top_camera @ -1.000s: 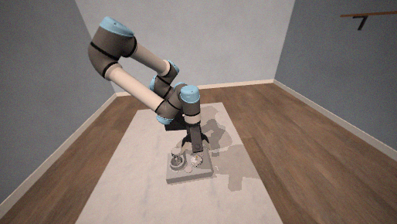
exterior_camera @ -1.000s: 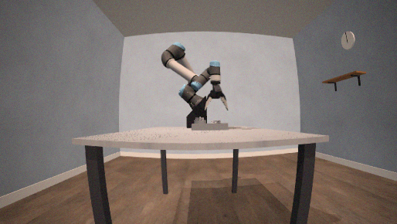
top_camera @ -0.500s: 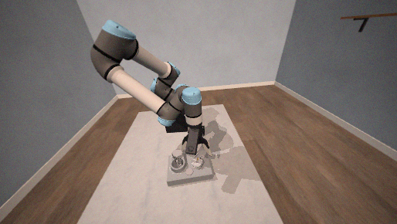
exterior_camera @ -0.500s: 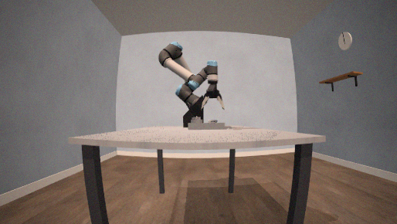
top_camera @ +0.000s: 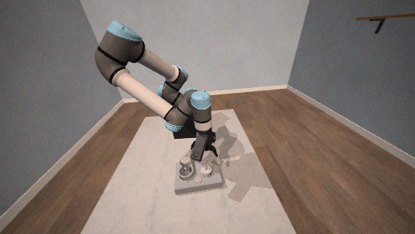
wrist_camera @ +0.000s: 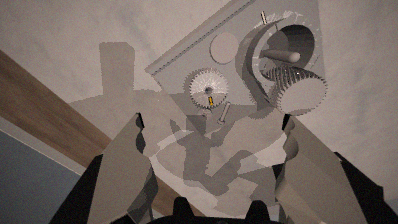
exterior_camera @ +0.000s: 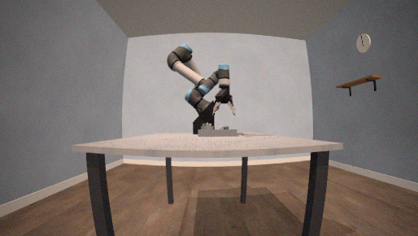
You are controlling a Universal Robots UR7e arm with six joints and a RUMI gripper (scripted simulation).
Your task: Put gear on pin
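A pale table [exterior_camera: 285,147] carries a grey base plate [top_camera: 210,185].

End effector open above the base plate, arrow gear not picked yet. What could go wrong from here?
1. The arrow gear lies flat on the base plate, so the open end effector has little rim to catch and may slip.
2. A small pin lies right beside the gear; a descending finger could knock it.
3. The pin already carries a toothed gear near it; a tilted approach could jam against those teeth.
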